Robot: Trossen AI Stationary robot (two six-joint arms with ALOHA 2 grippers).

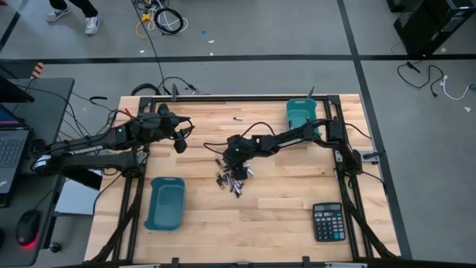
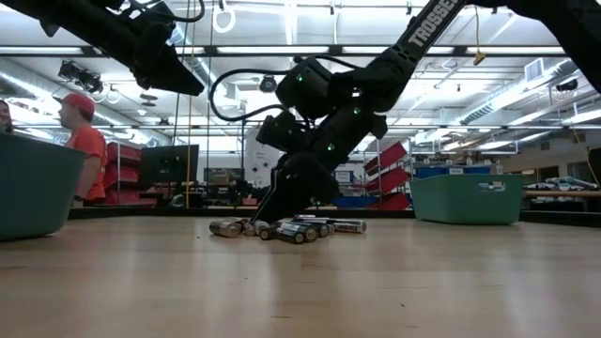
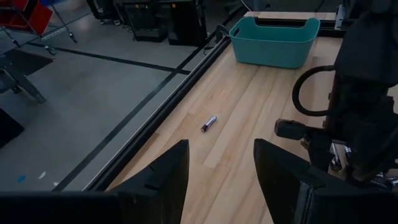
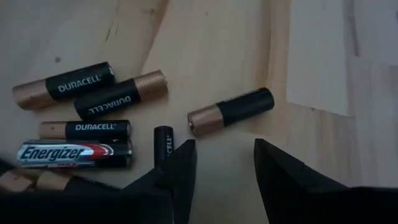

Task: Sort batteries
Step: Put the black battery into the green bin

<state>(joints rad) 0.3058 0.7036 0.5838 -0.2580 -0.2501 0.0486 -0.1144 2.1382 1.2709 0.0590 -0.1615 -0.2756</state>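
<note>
The worktop carries every item of the sort. Two teal bins stand on it: one bin at the near left and a second bin at the far right. In the high view the inside of each bin shows plain teal, with no battery visible in either. On this evidence the sort is at or near its start; no cell appears delivered.

A black calculator lies at the near right corner, well apart from the work area.

The right arm reaches from the right edge to the centre of the worktop. The right claw hangs low over the pile, fingers partly open and empty. A copper-and-black Duracell cell lies just ahead of the gap between the fingers, not yet between them. This cell is the probable next pick.

The left arm waits over the far left part of the worktop. The left claw is raised, partly open, and holds nothing.

The batteries lie in one loose cluster at the centre, resting on their sides, several touching. The right wrist view shows at least five more Duracell cells and one silver Energizer cell in that cluster, of differing sizes.

One stray battery lies alone toward the far edge, well apart from the cluster and left of the far right bin.

Remaining work, as judged: the whole cluster and the stray cell.
</note>
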